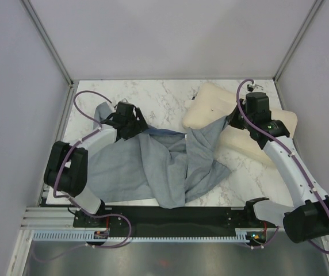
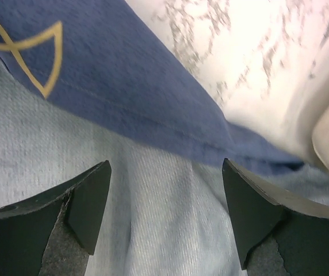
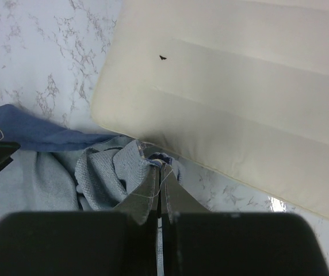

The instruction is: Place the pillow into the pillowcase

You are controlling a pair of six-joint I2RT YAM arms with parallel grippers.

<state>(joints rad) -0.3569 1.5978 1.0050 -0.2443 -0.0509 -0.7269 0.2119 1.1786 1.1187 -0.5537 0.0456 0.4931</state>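
Grey-blue pillowcase [image 1: 147, 167] crumpled across the bench [image 1: 153, 95], cream pillow [image 1: 210, 106] far right, outside it. Right claw [image 3: 160, 168] clamped on a thin hem fold, left claw [image 2: 164, 172] open above cloth; likely to slip, mouth sagging shut.

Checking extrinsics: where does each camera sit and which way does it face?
Top external: fixed above and behind the bases, looking down on the marble table; left arm and right arm show whole.
Left wrist: on the left arm, looking down at the pillowcase; the open left gripper fills the bottom.
Right wrist: on the right arm, looking down at the pillow; the right gripper, shut on the pillowcase, at the bottom.
Shared: both wrist views catch the pillowcase's dark blue edge.
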